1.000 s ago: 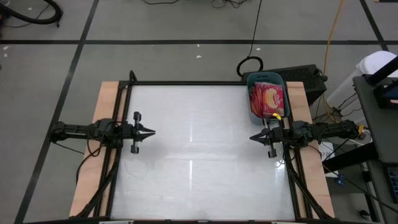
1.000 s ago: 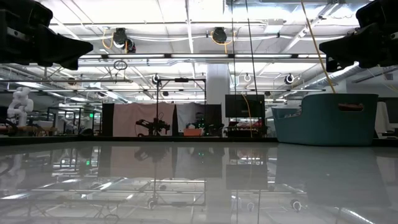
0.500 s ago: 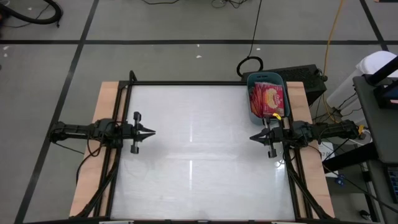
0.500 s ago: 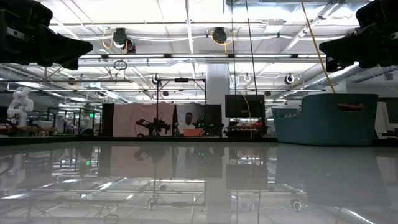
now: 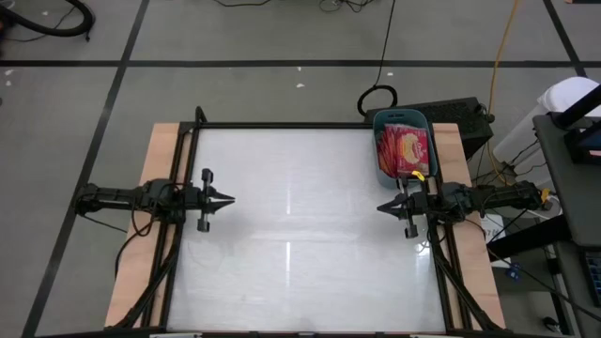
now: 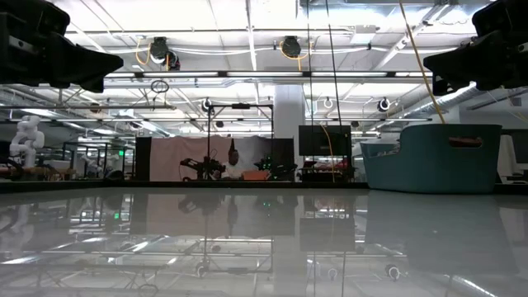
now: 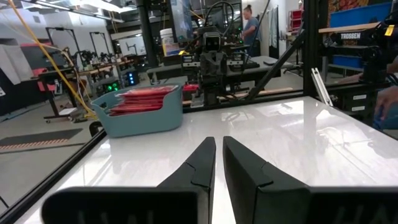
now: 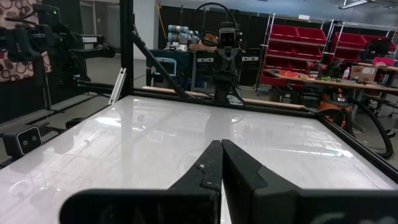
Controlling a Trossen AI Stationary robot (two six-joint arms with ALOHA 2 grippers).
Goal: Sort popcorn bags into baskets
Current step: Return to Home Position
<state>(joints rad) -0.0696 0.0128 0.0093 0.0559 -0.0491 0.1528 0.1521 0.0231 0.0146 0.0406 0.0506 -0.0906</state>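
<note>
A teal-blue basket (image 5: 380, 160) stands at the table's far right, its base on the white top; it also shows in the low view (image 6: 433, 157) and the left wrist view (image 7: 140, 117). Red popcorn bags (image 5: 402, 148) lie stacked flat inside it, the top one showing its yellow-orange picture; their edges (image 7: 144, 98) rise just above the rim. My left gripper (image 5: 230, 199) hovers level over the table's left edge, shut but for a thin slit (image 7: 217, 144), holding nothing. My right gripper (image 5: 380, 207) hovers level at the right edge, just in front of the basket, shut (image 8: 221, 144) and empty.
A black frame rail (image 5: 282, 125) runs round the white tabletop (image 5: 300, 225), with wooden strips outside it. A black box (image 5: 460, 117) and cables lie on the floor behind the basket. Each wrist view shows the other arm across the table (image 7: 211, 62) (image 8: 225, 56).
</note>
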